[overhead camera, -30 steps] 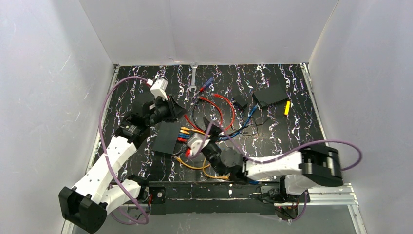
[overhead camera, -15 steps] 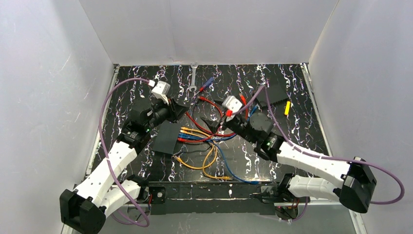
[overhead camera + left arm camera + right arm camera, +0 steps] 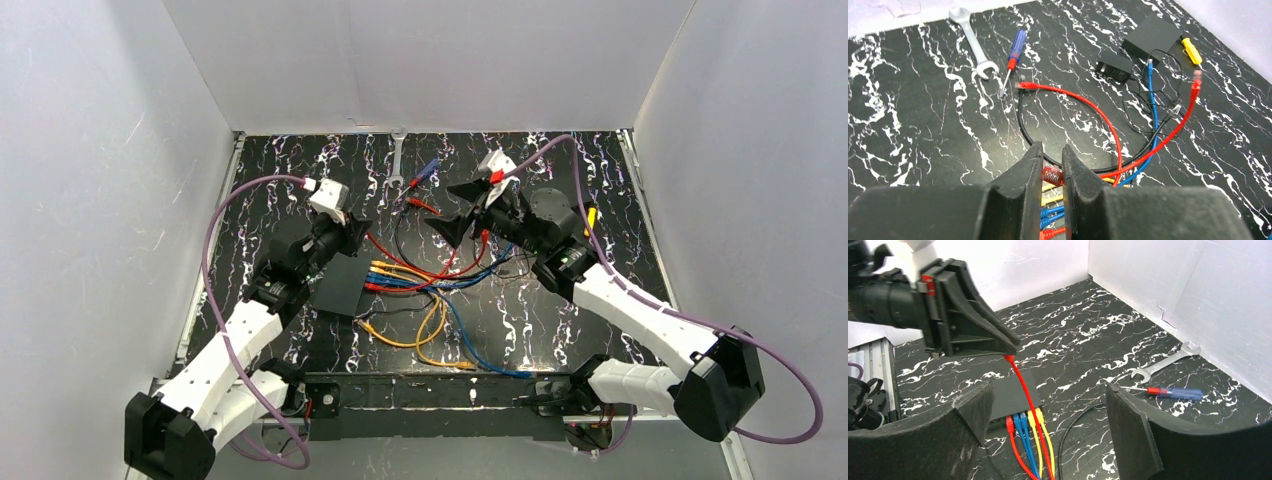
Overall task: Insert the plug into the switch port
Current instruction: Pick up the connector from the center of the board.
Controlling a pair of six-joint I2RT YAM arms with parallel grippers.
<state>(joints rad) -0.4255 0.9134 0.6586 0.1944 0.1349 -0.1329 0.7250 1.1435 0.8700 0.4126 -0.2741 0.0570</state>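
Observation:
The switch (image 3: 343, 283) is a flat black box left of centre, and in the right wrist view the switch (image 3: 1009, 392) has red, blue and yellow cables plugged along its near edge. My left gripper (image 3: 357, 236) hangs just above it, shut on a red plug (image 3: 1052, 175). The right wrist view shows that plug (image 3: 1009, 359) at the fingertips of the left gripper (image 3: 1007, 347), over the switch, its red cable trailing down. My right gripper (image 3: 456, 212) is raised over the table's middle, open and empty. Its fingers (image 3: 1130, 425) frame the switch from a distance.
A wrench (image 3: 397, 160) and a blue-handled screwdriver (image 3: 422, 174) lie at the back. Red, blue, black and orange cables (image 3: 430, 300) sprawl across the centre. A small black adapter (image 3: 1114, 67), a plain black slab (image 3: 1153, 36) and a yellow piece (image 3: 1192, 50) sit at the back right.
My right arm has swung from the front of the switch up and back toward the table's rear, its jaws opening wider. The left gripper stayed shut on the red plug, shifting only slightly.

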